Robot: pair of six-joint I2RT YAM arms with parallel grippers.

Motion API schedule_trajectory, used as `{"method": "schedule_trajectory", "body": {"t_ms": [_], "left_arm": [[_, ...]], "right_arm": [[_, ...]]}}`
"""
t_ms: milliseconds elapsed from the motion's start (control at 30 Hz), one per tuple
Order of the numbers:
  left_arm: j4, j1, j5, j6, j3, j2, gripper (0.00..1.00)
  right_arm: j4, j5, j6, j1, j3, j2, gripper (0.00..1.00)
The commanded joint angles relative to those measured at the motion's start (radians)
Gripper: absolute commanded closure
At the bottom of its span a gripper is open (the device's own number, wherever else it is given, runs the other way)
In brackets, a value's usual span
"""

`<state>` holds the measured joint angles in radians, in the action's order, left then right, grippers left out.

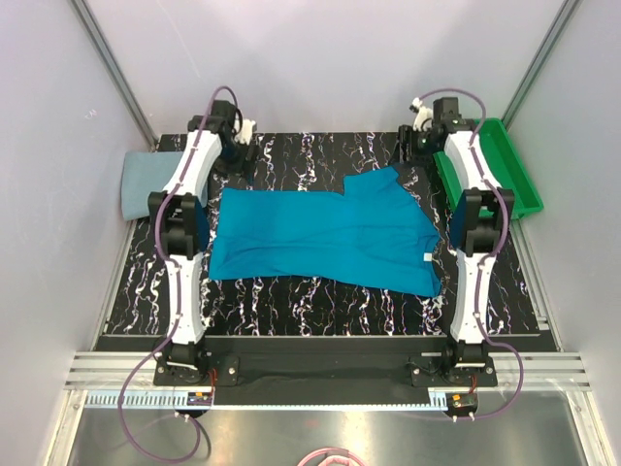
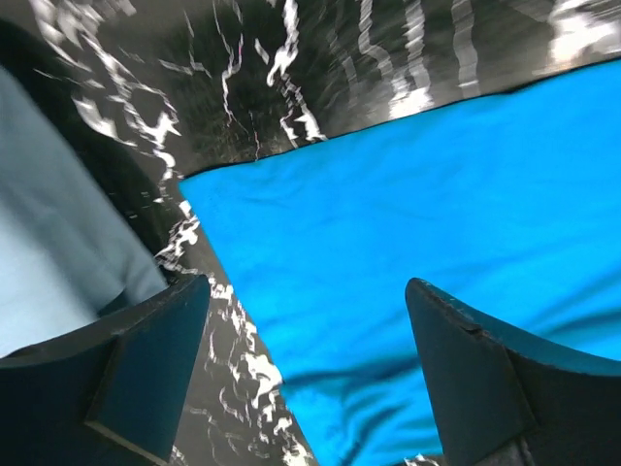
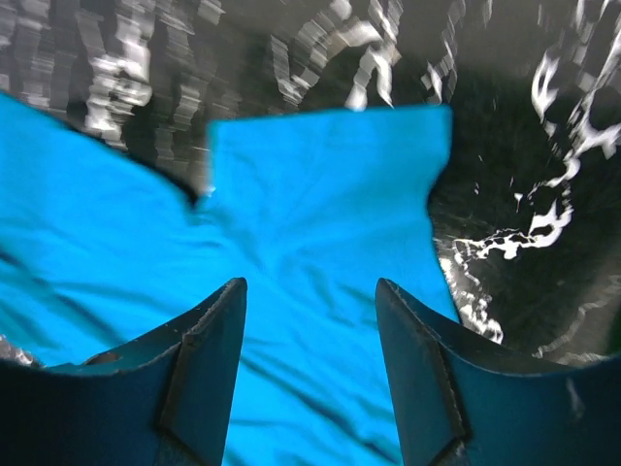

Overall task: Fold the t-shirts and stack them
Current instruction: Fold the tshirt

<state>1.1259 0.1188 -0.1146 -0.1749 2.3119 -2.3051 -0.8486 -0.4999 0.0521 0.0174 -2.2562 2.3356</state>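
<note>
The bright teal-blue t-shirt (image 1: pixel 320 233) lies spread flat across the middle of the black marbled table, one sleeve (image 3: pixel 330 175) pointing to the far side. The pale grey-blue t-shirt (image 1: pixel 146 184) lies folded at the table's far left and also fills the left edge of the left wrist view (image 2: pixel 58 252). My left gripper (image 2: pixel 306 320) hangs open above the teal shirt's left edge (image 2: pixel 388 214), nothing between its fingers (image 2: pixel 146 369). My right gripper (image 3: pixel 310 311) hangs open over the shirt's right part, near the sleeve, also holding nothing. In the top view they are at the shirt's two ends (image 1: pixel 199 225) (image 1: pixel 456 228).
A green plastic tray (image 1: pixel 500 165) sits at the far right, just beyond the right arm. Grey walls close in the table on three sides. Bare marbled table (image 1: pixel 320 160) shows behind the teal shirt, and more (image 1: pixel 320 296) in front of it.
</note>
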Motion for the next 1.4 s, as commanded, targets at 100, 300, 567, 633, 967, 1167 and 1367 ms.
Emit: {"method": "schedule_trajectory", "body": {"t_ms": [100,300,567,633,967,1167,1367], "left_arm": [[-0.035,-0.007,0.101,0.011,0.079,-0.114,0.15],[-0.078,-0.011,0.144,0.000,0.119,-0.157,0.14],[-0.077,-0.011,0.144,0.006,0.118,-0.183,0.14],[-0.077,-0.011,0.147,0.008,0.118,-0.189,0.14],[-0.064,-0.010,0.130,0.032,0.110,-0.168,0.13],[-0.060,-0.010,0.121,0.040,0.089,-0.139,0.13],[-0.058,-0.008,0.119,0.046,0.084,-0.128,0.13]], "right_arm": [[0.002,0.067,-0.018,-0.008,-0.072,0.163,0.38],[-0.036,0.106,-0.038,-0.008,-0.308,0.304,0.37],[-0.006,0.130,-0.064,-0.007,-0.416,0.404,0.33],[-0.001,0.127,-0.090,-0.008,-0.457,0.433,0.32],[-0.006,0.046,-0.087,-0.004,-0.488,0.455,0.35],[-0.030,0.009,-0.095,-0.004,-0.480,0.458,0.55],[-0.070,-0.049,-0.159,0.003,-0.448,0.476,0.62]]}}
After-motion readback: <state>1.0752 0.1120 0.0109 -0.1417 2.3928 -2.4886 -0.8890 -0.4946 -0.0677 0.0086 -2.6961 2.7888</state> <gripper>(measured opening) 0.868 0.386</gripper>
